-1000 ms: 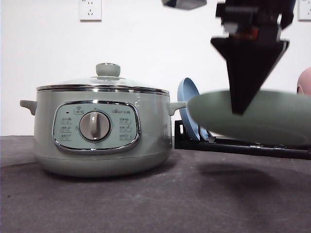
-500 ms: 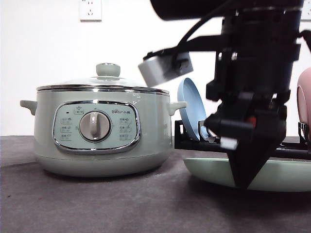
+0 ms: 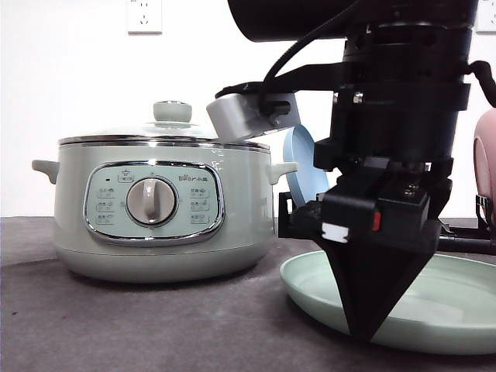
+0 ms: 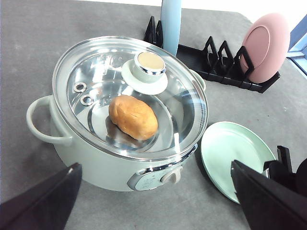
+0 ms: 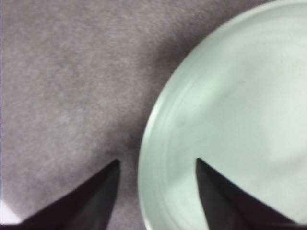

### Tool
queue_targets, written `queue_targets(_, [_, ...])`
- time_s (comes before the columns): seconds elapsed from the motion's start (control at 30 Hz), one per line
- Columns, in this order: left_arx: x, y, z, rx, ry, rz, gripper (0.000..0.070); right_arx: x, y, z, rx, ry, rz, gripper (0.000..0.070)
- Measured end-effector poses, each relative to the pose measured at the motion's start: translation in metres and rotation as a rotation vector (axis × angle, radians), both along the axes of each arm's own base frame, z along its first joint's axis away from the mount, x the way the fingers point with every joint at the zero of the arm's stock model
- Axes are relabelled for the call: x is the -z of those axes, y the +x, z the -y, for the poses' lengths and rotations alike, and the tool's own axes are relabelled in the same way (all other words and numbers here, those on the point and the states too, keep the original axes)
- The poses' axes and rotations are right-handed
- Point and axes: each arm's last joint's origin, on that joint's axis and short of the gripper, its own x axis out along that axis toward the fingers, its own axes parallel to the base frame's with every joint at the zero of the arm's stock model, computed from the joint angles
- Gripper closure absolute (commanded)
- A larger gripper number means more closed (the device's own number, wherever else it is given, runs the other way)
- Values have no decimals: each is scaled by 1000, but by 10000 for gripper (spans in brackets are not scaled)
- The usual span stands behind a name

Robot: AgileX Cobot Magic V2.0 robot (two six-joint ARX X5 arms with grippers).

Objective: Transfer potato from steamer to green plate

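inside the lidded steamer, potato lies flat, long axis diagonal.

The right arm reaches down in front of the camera, its wrist vertical and the right gripper pointing straight at the table; in the right wrist view its two dark fingers stand apart. The left gripper is held high, fingers spread wide

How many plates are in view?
3: the green plate flat on the table beside the steamer; the blue plate and pink plate upright in the rack.
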Motion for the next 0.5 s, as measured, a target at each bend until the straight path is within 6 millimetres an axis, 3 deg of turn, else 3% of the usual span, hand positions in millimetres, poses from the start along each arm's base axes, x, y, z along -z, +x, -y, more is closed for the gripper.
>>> queue_targets(0.13, [0,0,0,0,0,0,63,-2,0,1,1,8,6,351])
queue_targets(0.23, [0,0,0,0,0,0,63,-17,-2,3,1,53,33,352])
queue_targets(0.5, [0,0,0,0,0,0,63,-99,5,21,22,373,139,352])
